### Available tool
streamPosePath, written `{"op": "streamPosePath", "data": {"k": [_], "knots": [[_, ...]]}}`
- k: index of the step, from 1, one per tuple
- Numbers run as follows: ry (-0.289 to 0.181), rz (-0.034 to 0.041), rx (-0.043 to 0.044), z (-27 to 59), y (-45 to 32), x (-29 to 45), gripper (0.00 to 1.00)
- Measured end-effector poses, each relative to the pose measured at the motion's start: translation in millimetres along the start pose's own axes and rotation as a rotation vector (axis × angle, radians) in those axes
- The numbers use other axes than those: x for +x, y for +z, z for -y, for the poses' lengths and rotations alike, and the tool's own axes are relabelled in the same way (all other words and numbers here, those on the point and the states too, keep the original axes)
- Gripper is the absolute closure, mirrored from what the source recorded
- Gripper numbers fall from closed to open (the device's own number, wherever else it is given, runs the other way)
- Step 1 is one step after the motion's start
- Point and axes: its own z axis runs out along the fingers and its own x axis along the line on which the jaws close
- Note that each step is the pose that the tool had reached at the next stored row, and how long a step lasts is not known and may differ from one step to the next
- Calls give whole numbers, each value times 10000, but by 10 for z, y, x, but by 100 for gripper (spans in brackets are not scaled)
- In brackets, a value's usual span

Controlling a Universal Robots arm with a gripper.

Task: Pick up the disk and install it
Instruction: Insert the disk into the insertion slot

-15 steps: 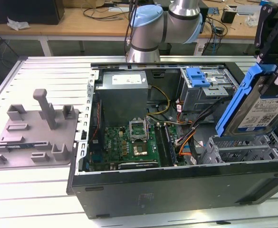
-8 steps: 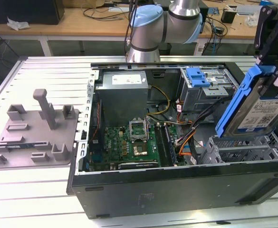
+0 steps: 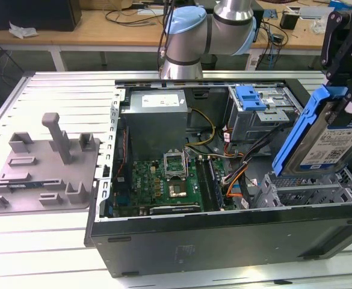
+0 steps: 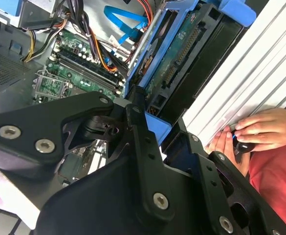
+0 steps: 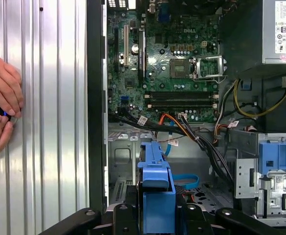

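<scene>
The claw (image 3: 351,103) grips the disk (image 3: 323,135). It hangs tilted over the bays (image 3: 296,191) at one end of the open computer case (image 3: 224,244).

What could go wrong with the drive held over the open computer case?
The gripper holds the disk tilted above the drive cage; lowered askew, it could jam on the cage's metal edges. Loose cables run beside that bay and might get snagged or pinched. A person's hands are over the table beside the case, so a wide arm swing could hit them.
</scene>
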Motion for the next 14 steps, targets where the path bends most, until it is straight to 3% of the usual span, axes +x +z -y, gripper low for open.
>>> {"op": "streamPosePath", "data": {"k": [5, 8, 14], "knots": [[0, 0, 0, 0, 25, 1, 64], [21, 1, -1, 0, 102, 19, 64], [36, 1, -4, 7, 122, 28, 64]]}}
